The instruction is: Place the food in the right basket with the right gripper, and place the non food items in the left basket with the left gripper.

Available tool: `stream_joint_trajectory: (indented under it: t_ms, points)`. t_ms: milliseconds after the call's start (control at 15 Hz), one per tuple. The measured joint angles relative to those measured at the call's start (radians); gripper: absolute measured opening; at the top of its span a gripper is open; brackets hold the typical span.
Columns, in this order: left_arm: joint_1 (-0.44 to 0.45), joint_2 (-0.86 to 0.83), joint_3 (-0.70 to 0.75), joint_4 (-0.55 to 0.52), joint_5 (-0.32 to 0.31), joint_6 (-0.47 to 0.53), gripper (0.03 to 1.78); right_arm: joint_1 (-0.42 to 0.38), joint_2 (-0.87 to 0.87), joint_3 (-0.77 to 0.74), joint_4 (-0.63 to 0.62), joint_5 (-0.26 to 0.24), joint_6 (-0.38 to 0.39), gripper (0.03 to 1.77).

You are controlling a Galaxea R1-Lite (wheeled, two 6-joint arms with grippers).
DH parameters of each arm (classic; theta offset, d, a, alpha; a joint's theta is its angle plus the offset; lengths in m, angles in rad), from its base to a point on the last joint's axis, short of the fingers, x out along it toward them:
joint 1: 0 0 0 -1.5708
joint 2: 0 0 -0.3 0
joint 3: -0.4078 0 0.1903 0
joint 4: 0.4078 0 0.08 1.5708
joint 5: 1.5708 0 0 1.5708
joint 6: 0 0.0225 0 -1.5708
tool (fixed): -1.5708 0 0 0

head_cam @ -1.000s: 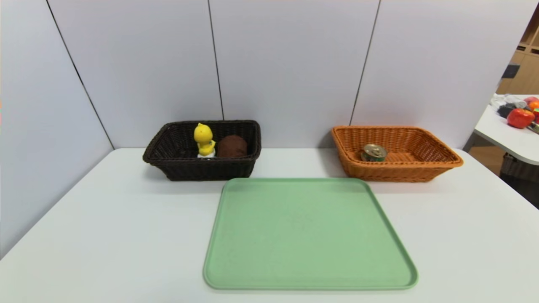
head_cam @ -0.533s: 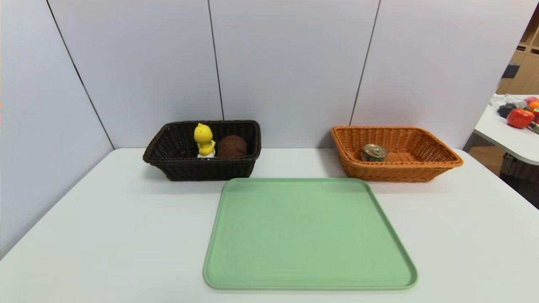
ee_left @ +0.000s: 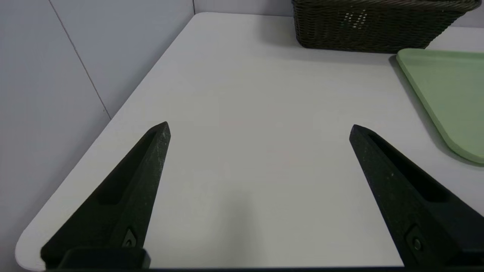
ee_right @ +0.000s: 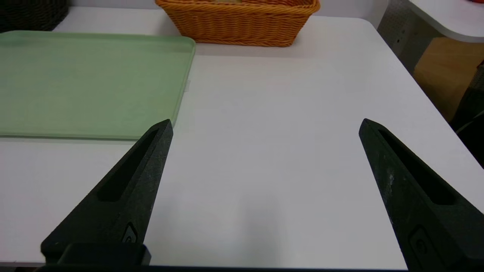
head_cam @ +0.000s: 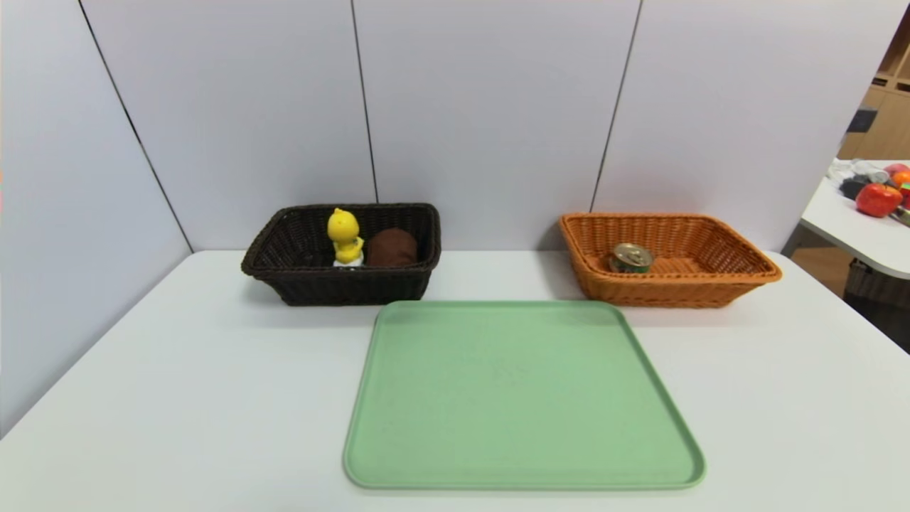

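The near wall of the dark basket [head_cam: 348, 288] conceals from me the base of the yellow toy [head_cam: 345, 235] and the underside of the brown towel [head_cam: 392, 249]. The orange basket's [head_cam: 672, 291] near rim masks the foot of the tin can [head_cam: 630, 258]; its label appears too small to read. My left wrist view crops the green tray [ee_left: 453, 94].

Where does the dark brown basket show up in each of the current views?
Head view: the dark brown basket sits left of centre, beyond the tray, against the back wall.
Left wrist view: along the top edge of the picture, right of centre, its upper part cut off.
Right wrist view: only a part of it, in the top left corner.
Shared landmark: the green tray, whose far left corner is near the basket in all three.
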Motion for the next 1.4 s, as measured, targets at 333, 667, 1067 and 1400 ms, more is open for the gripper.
stream_joint_trajectory:
  t_ms: [333,667,1067,1400]
  points:
    - [-0.001,-0.009,0.098,-0.181,-0.038,0.026,1.69,-0.001,-0.061,0.137,-0.227,0.000,-0.004,1.70]
    - [-0.001,-0.010,0.232,-0.329,-0.062,0.063,1.69,-0.002,-0.092,0.317,-0.437,0.004,-0.016,1.70]
    - [-0.001,-0.010,0.261,-0.263,-0.137,0.066,1.69,-0.002,-0.096,0.408,-0.412,0.030,-0.012,1.70]
    - [-0.001,-0.010,0.262,-0.264,-0.136,0.047,1.69,-0.002,-0.096,0.410,-0.410,0.030,-0.009,1.70]
